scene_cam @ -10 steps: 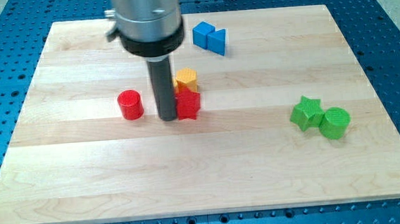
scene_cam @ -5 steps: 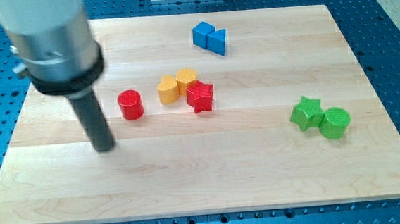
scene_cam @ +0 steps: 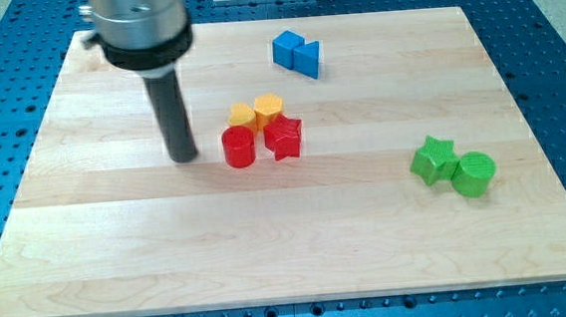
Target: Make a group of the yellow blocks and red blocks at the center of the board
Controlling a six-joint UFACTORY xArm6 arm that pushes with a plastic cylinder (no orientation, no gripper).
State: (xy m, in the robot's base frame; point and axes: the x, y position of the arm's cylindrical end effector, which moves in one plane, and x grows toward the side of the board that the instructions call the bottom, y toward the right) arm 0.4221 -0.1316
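Note:
A red cylinder (scene_cam: 238, 147), a red star (scene_cam: 283, 136) and two yellow blocks (scene_cam: 244, 115) (scene_cam: 268, 108) sit packed together near the board's middle. The red cylinder sits close to the left yellow block and the red star. My tip (scene_cam: 184, 156) stands on the board just to the view's left of the red cylinder, with a small gap between them. The dark rod rises from the tip to a grey and black collar at the view's top left.
Two blue blocks (scene_cam: 297, 54) sit together near the view's top. A green star (scene_cam: 433, 159) and a green cylinder (scene_cam: 475, 174) touch at the view's right. The wooden board (scene_cam: 90, 252) lies on a blue perforated table.
The red cylinder has moved to the view's right, close to the yellow and red star cluster. My tip swung out to the view's left, then came back right behind the cylinder.

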